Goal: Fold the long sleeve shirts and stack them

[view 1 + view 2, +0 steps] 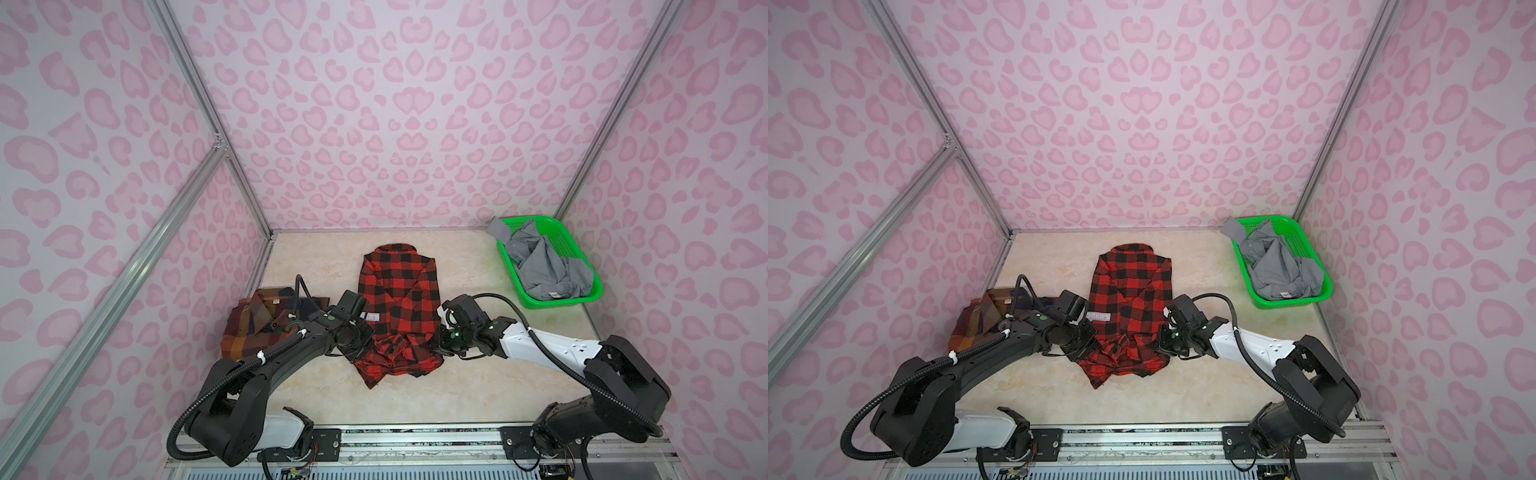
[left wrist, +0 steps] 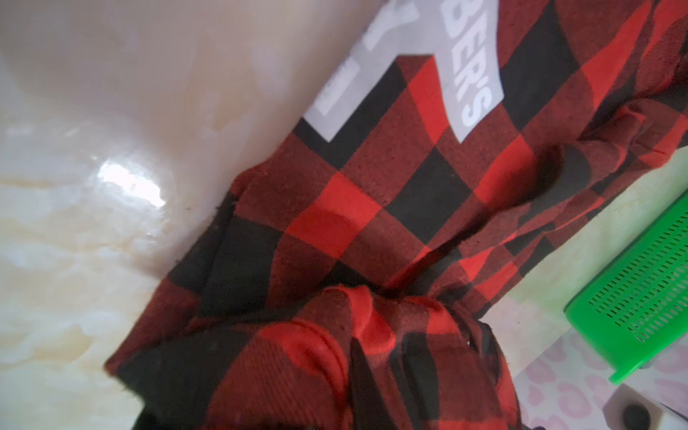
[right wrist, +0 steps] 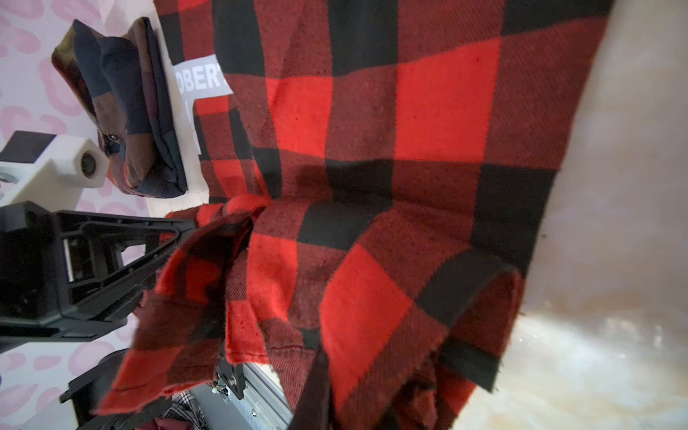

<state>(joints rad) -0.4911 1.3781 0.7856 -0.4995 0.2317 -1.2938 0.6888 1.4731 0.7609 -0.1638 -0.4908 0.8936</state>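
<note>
We found the brown plaid shirt (image 1: 257, 328) folded at the worktop's (image 1: 478, 374) left edge. The red check shirt (image 1: 399, 299) lay mid-worktop, half folded, with the right fingers (image 1: 441, 348) pinching its hem. We couldn't tell the left fingers' (image 3: 156, 225) grip. The grey shirt (image 1: 544, 266) lay crumpled in the basket (image 1: 571, 249), far right corner.

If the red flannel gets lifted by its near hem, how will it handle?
The flannel is probably floppy: its near hem bunches and sags in folds. It is likely light, being thin cloth, and its fuzzy weave should grip well. Pushed, it would probably wrinkle rather than slide whole.
</note>
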